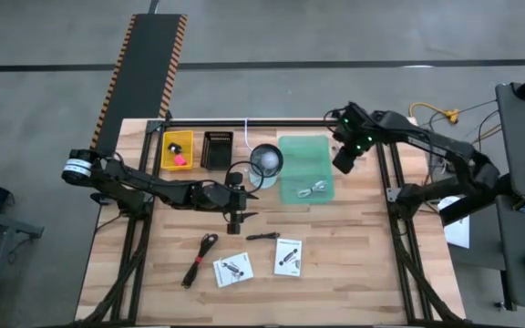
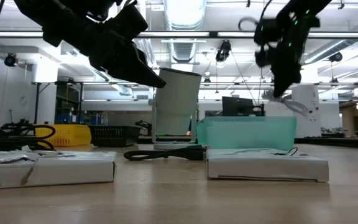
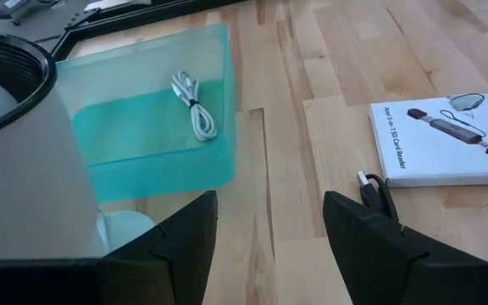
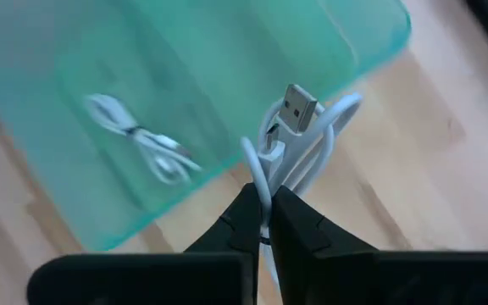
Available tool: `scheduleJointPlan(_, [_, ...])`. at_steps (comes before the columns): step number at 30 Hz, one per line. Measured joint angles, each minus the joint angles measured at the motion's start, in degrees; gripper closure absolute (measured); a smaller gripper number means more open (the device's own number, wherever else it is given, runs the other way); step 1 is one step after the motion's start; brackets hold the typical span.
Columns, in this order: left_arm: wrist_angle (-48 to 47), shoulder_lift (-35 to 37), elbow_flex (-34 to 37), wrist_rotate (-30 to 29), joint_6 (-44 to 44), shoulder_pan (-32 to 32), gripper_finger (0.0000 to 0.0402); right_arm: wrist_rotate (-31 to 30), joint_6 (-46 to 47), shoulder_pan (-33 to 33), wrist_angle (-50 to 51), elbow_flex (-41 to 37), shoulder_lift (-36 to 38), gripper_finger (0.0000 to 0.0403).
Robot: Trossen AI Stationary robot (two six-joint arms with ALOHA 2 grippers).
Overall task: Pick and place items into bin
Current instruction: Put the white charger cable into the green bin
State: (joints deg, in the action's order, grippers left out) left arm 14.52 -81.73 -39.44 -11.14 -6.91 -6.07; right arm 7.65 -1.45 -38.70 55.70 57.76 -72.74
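Note:
My right gripper [image 4: 265,222] is shut on a coiled white USB cable [image 4: 299,140] and hangs above the right edge of the translucent green bin [image 1: 305,167]. A second white cable [image 4: 138,146] lies on the bin's floor. My left gripper [image 3: 269,229] is open and hovers over bare wood near the table's middle [image 1: 235,221], touching nothing. A small bundled black cable [image 3: 378,193] lies just beyond it. Two white packets [image 1: 233,269] [image 1: 288,257] and another black cable [image 1: 199,258] lie flat toward the near edge. My right gripper pinches the white cable's bundled loops [image 4: 263,174] between its two fingertips [image 4: 242,212], coming from above and pointing down. The USB plug [image 4: 297,106] and loops stick out past the fingertips. The cable is lifted clear and dangles below the fingers [image 2: 289,104].
A grey cup-like cylinder [image 1: 265,162] stands left of the green bin, close to my left arm. A yellow tray [image 1: 178,148] with a red piece and a black basket [image 1: 217,148] sit at the far left. Open wood lies on the table's right side.

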Motion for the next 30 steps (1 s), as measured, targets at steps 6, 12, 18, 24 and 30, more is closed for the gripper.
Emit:
scheduleJointPlan(6, [0.0,0.0,0.0,-0.1,0.0,0.0,0.0202,-1.5,0.0,8.2,-6.6,-0.1,6.4,0.0394])
scheduleJointPlan(12, [0.0,0.0,0.0,-0.1,0.0,0.0,0.0202,-1.7,0.0,13.9,-13.7,-0.2,6.6,0.0394])
scheduleJointPlan(18, [0.0,0.0,0.2,-0.1,0.0,0.0,0.0202,-1.7,-0.2,16.3,-16.1,-0.3,2.0,0.0394])
scheduleJointPlan(24, [0.0,0.0,0.2,-0.1,0.0,0.0,0.0202,-1.6,-0.2,16.9,-16.0,-0.3,-3.5,0.0394])
scheduleJointPlan(30, [0.0,0.0,0.2,-0.1,0.0,0.0,0.0202,-1.0,-0.7,19.3,-17.1,-0.3,-7.1,0.0394])
